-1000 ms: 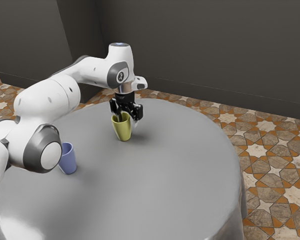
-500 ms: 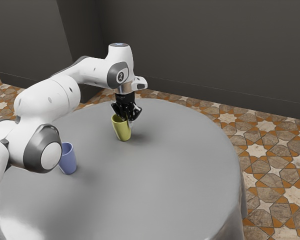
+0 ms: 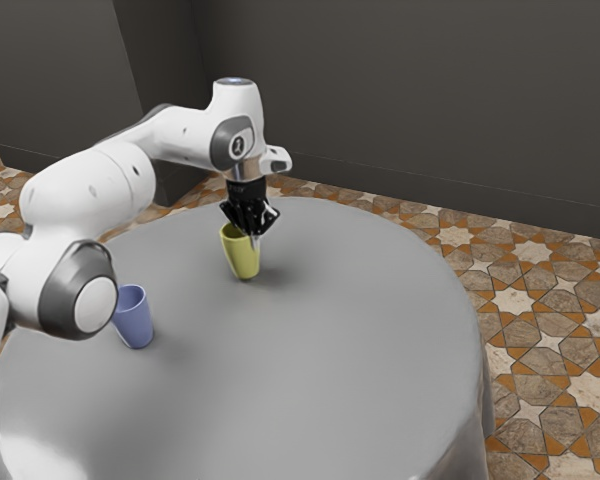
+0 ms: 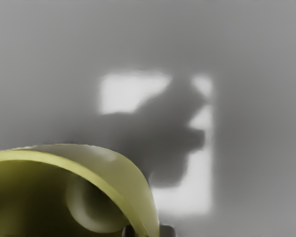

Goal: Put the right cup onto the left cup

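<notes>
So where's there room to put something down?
On the table, from the yellow cup to the edge at the exterior view's right, and between the blue cup and the near edge. It's crowded where my gripper holds the yellow cup.

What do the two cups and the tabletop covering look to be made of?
The yellow cup: smooth, glossy glazed ceramic or plastic; pale reflections sit on its wall, and which it is stays open. The blue cup: likely the same sort, with an even, smooth-looking color. The table: gray covering, perhaps satin cloth or vinyl, since its edge drapes in soft folds with a sheen.
</notes>
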